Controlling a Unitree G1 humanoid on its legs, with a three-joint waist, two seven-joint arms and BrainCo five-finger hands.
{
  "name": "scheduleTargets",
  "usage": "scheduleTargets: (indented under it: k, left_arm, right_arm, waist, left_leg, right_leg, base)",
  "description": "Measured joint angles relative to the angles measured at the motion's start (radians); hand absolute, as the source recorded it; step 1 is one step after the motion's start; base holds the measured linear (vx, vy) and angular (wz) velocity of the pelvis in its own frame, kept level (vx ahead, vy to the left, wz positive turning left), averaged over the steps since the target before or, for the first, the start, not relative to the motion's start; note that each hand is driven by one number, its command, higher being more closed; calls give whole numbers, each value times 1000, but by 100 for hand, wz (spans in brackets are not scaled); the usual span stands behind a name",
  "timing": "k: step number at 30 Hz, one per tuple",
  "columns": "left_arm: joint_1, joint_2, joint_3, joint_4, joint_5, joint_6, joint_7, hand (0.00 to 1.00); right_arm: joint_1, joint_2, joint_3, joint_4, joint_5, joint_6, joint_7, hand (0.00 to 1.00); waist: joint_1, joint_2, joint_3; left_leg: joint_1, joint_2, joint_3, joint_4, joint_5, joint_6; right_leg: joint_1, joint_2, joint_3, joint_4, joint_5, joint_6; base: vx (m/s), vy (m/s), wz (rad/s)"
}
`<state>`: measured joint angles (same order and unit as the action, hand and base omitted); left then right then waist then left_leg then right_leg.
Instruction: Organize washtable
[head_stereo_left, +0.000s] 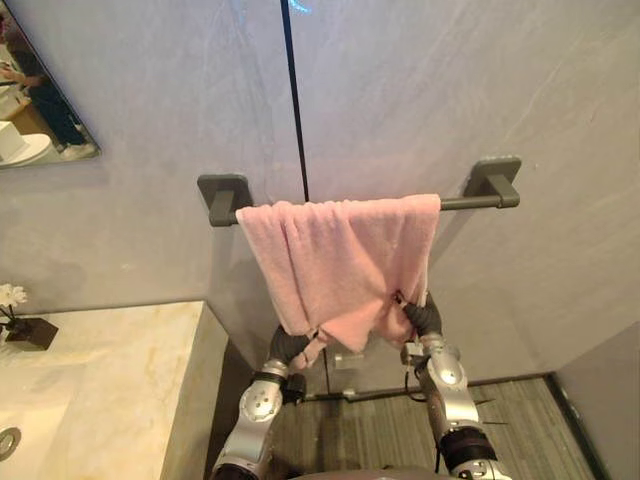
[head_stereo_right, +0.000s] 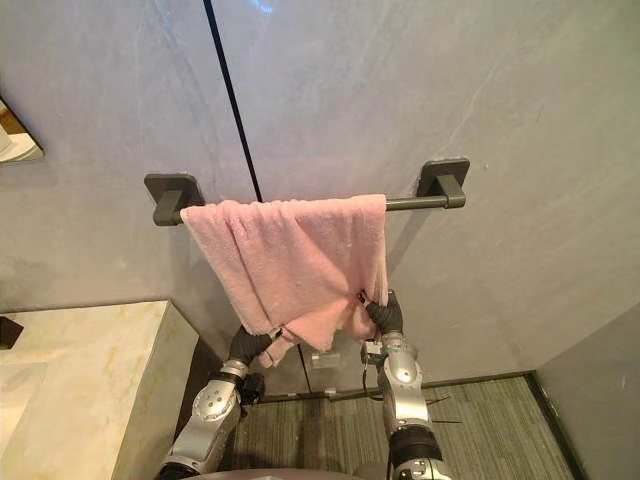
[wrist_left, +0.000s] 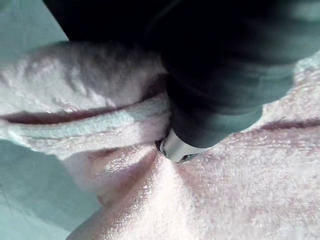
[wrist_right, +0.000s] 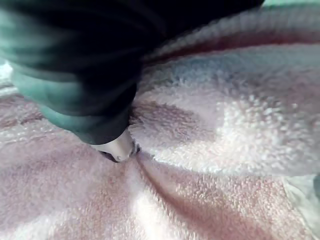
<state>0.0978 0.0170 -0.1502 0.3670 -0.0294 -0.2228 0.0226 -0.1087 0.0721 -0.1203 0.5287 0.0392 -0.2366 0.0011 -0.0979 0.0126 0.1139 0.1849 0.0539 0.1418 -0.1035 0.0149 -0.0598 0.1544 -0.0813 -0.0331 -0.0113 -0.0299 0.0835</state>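
A pink towel (head_stereo_left: 340, 260) hangs folded over a dark grey towel bar (head_stereo_left: 470, 203) fixed to a grey wall (head_stereo_left: 450, 90); it covers the bar's left and middle stretch and leaves the end at 3 o'clock bare. The cloth sags unevenly, with its lower edge bunched toward 6 o'clock.

The robot's left hand (head_stereo_left: 292, 345) reaches up to the towel's lower corner at 7 o'clock; its dark ribbed cover meets the hem and its fingers are closed on the cloth, gripping it. The left wrist view shows a silver finger (wrist_left: 175, 147) pushed into the terry, folds puckering around it.

The right hand (head_stereo_left: 424, 318) meets the towel's lower edge at 5 o'clock; its fingers are likewise nearly closed, pinching the fabric. In the right wrist view one silver finger (wrist_right: 117, 147) presses into the pile, creases radiating from the spot.

A dark vertical seam (head_stereo_left: 295, 100) runs down the wall from 12 o'clock and passes behind the towel. A pale marble counter (head_stereo_left: 100, 370) lies at 8 o'clock, well apart from the towel; on it at 9 o'clock stands a white flower in a dark block vase (head_stereo_left: 25, 325). A mirror (head_stereo_left: 40, 110) hangs at 10 o'clock; grey plank flooring (head_stereo_left: 520, 420) shows at 5 o'clock.
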Motion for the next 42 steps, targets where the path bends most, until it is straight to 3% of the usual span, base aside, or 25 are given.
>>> scheduleTargets:
  k: [9,13,16,23,33,37,42]
  left_arm:
    - [3,2,56,21,-61,9,8,0]
    - [57,24,155,58,-87,51,52,0]
    - [118,57,165,68,-98,65,68,0]
    - [138,65,197,31,-141,65,69,0]
    - [197,36,279,-398,-196,48,76,0]
    - [192,26,356,-610,-196,4,116,0]
    - [146,59,373,-894,-196,-79,137,0]
  right_arm:
    - [10,-10,-46,22,49,8,-24,0]
    - [41,-56,-119,30,78,40,-85,0]
    - [116,-92,-157,50,110,84,-100,0]
    - [242,-102,-196,17,181,95,-108,0]
    - [334,-133,-419,-385,195,83,-150,0]
    - [328,-136,-496,-552,183,60,-189,0]
    - [243,-181,-485,-865,182,-21,-216,0]
  waist:
    - [1,-22,8]
    - [4,-23,15]
    - [20,-23,17]
    - [24,-21,15]
    - [22,-25,-5]
    - [22,-21,-25]
    - [24,-11,-32]
  left_leg:
    - [5,-2,-3,0,3,6]
    - [6,-1,1,0,1,6]
    - [5,0,3,1,0,5]
    - [21,2,10,1,0,5]
    - [14,1,5,4,-1,8]
    - [15,0,4,7,-1,8]
    - [18,0,5,7,-3,10]
  right_leg:
    - [29,-3,-20,-27,3,1]
    - [34,-2,-20,-29,2,1]
    - [34,-2,-21,-30,2,0]
    - [32,-2,-16,-21,2,-1]
    - [16,-3,-16,-3,-5,-2]
    - [18,-4,-17,-2,-5,-2]
    - [19,-7,-15,0,-5,0]
  base:
    - [14,-13,4]
    - [6,-4,1]
    - [0,0,0]
    - [-45,-11,-6]
    - [-19,-5,-1]
    - [0,0,0]
    - [-28,-9,-1]
